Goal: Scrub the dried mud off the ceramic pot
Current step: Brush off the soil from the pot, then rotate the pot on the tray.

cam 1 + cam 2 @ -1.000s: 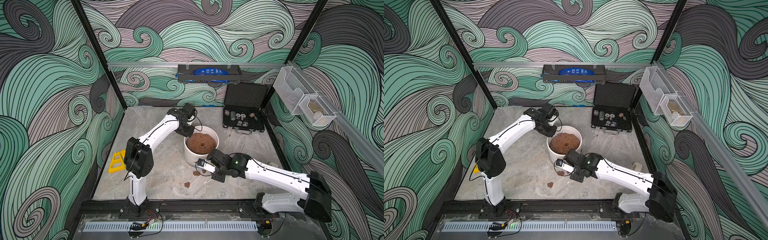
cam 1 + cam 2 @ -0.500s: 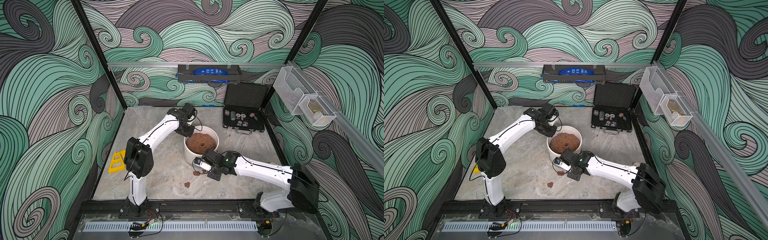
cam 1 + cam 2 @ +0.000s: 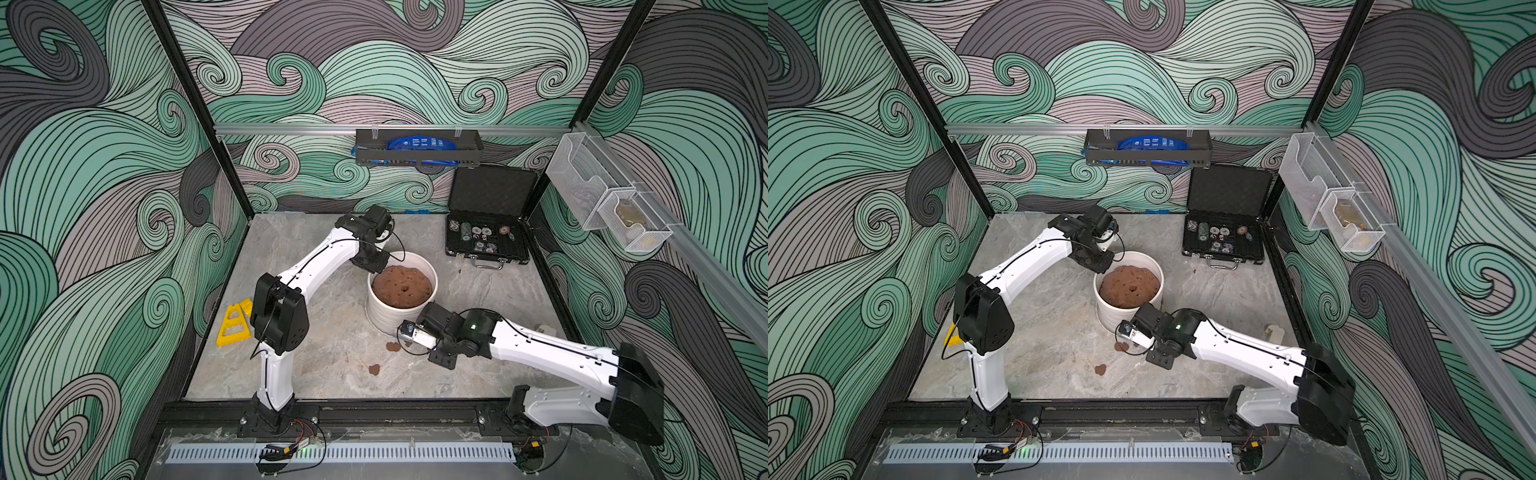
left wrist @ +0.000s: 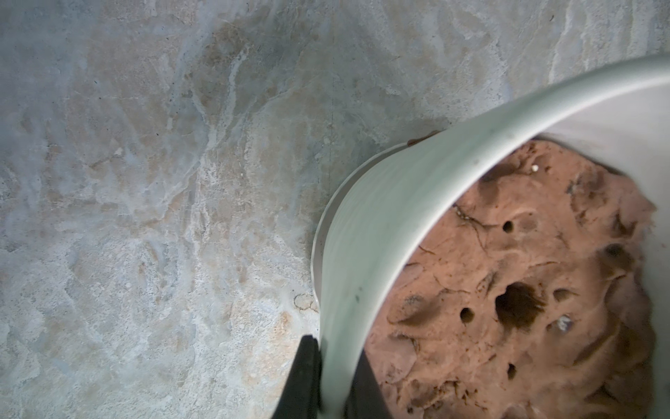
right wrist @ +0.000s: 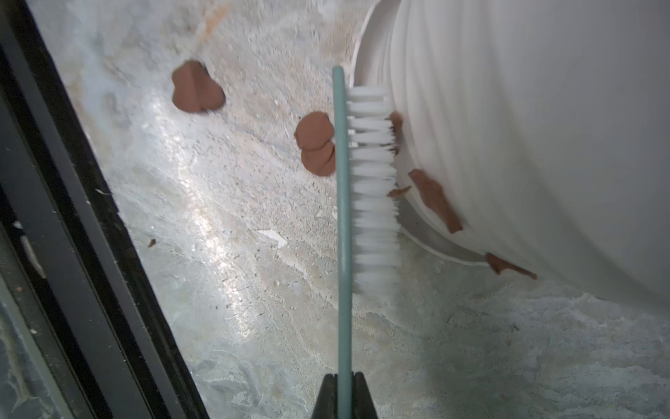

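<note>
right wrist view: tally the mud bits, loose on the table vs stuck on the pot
flat reddish-brown dried mud flakes loose on the grey stone table: 2
dried mud patches stuck on the white ribbed ceramic pot: 3
total: 5, tiny sliver uncounted

The ceramic pot has a ribbed, matt white wall; dried mud on it looks dull, flaky. The brush handle is smooth plastic; the surface stone-like, faintly glossy.
</note>
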Motion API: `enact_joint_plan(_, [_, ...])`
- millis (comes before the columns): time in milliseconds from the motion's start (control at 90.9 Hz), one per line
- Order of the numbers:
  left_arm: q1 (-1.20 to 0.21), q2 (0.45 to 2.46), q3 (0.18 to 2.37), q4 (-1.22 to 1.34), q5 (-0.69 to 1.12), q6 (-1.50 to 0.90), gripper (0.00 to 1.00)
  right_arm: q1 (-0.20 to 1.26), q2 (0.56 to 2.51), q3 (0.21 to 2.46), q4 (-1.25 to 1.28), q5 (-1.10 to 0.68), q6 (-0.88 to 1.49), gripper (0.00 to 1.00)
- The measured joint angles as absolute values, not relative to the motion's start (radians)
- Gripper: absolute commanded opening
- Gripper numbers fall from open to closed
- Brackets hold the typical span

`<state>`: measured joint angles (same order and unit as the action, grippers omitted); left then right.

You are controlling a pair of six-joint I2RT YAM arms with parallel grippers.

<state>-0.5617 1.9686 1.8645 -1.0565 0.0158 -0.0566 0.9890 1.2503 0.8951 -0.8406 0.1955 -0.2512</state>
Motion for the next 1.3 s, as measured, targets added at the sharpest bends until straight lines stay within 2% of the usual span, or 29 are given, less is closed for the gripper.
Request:
enact_joint_plan(385, [-0.527, 1.989, 1.892, -1.050, 0.083, 0.059, 0.04, 0.921, 1.180, 0.910, -0.846, 0.180, -0.319, 0.00])
enact_joint_plan(803, [-0.510, 2.005, 1.909, -1.046, 0.118, 0.130, 0.01, 0.896, 1.276, 0.902, -0.820, 0.224, -0.353, 0.00])
enact_joint_plan(1299, [-0.505, 2.012, 1.916, -1.033, 0.146, 0.149, 0.01, 0.915, 1.263, 0.805, -0.847, 0.286, -0.307, 0.00])
